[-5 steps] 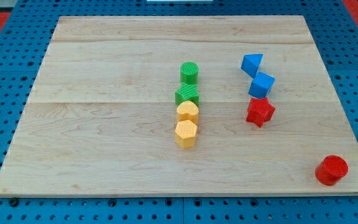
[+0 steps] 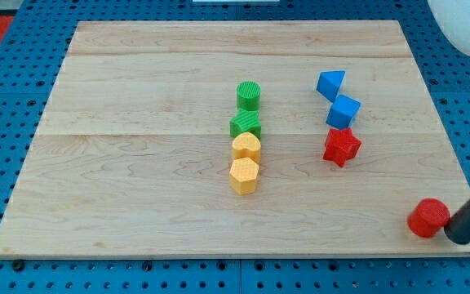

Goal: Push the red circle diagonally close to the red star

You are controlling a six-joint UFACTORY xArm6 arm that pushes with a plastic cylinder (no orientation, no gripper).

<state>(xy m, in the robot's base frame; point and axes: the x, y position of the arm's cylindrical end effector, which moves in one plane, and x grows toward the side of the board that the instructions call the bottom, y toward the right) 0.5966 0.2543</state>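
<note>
Contact, or something very near it: my tip stands at the 4 o'clock side of the red circle, low in the view's right corner of the table. The dark rod is blurred there, so I cannot say for sure whether it touches the block or is just beside it. The rod carries no fingers, so nothing is open, closed or clamped; it can only shove.

The red circle lies close to the table's 6 o'clock edge and not far from its 3 o'clock edge, well apart from everything else. The red star lies at roughly 10 o'clock from it, with bare wood between them. Just past the star, at its 12 o'clock, is the blue cube, which looks to be touching it, then a blue triangle.

I judge the push barely begun. The risks:
- A round block rolls off a thin rod if the line of push misses its centre; it would then slip toward 6 o'clock and off the edge.
- Too long a shove would drive the circle into the star and knock the blue cube behind it.
- Steering too far toward 9 o'clock would carry it under the star rather than beside it.
</note>
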